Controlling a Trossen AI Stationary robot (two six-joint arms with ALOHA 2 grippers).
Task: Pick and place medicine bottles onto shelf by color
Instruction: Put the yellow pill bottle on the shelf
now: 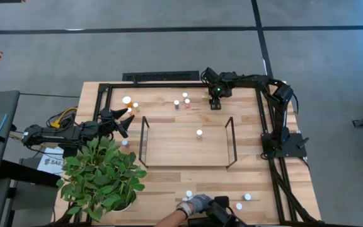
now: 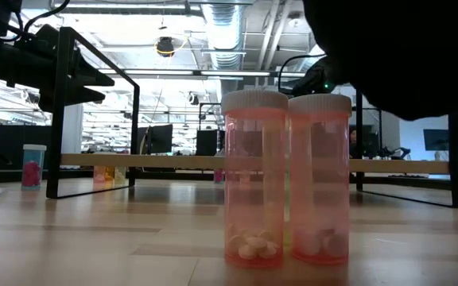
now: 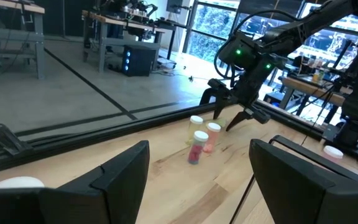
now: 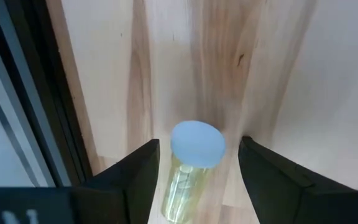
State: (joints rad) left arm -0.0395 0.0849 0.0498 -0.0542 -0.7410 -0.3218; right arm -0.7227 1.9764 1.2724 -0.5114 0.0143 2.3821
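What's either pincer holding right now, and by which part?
Nothing. The right pincer straddles a yellowish bottle lying on its side, near its cap, fingers open, not yet closed. The left pincer is open and empty.

We see two pale orange pill bottles (image 2: 285,179) with white caps, and a yellow-bodied bottle (image 4: 190,168) with a pale blue-white cap. The table (image 1: 169,183) is light wood, its frame (image 1: 162,84) black, and the plant (image 1: 103,173) green.

The smooth grey concrete floor (image 1: 169,57) has dark lines. Bright ceiling lights (image 2: 237,73) shine above far office desks (image 3: 17,7).
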